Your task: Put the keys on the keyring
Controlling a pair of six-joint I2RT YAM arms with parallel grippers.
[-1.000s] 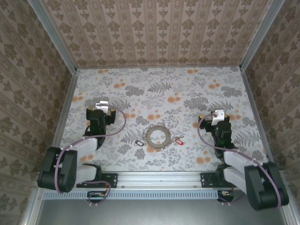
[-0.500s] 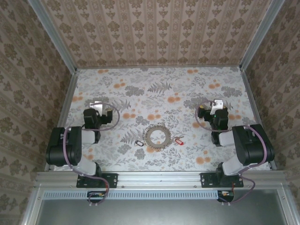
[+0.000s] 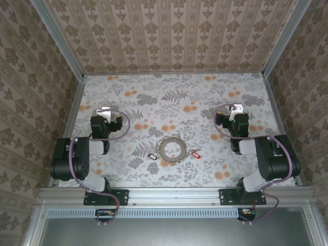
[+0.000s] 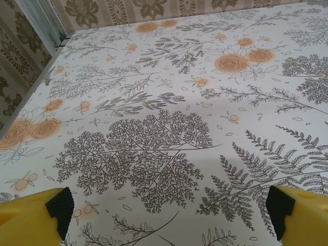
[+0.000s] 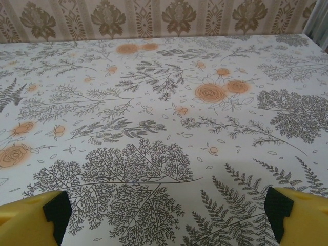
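The keys (image 3: 180,154) sat fanned around the keyring (image 3: 165,149) in the middle of the desk (image 3: 205,92), at 4 o'clock from the left fingers (image 4: 31,218) and 8 o'clock from the right fingers (image 5: 25,218), both pairs wide open and empty, so I think they should come in low and slow.

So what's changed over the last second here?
Both arms folded up at the elbows, drawing the left claw and right claw slightly toward the far wall. Nothing gripped or released; both claws open, empty. The keys lie where they were.
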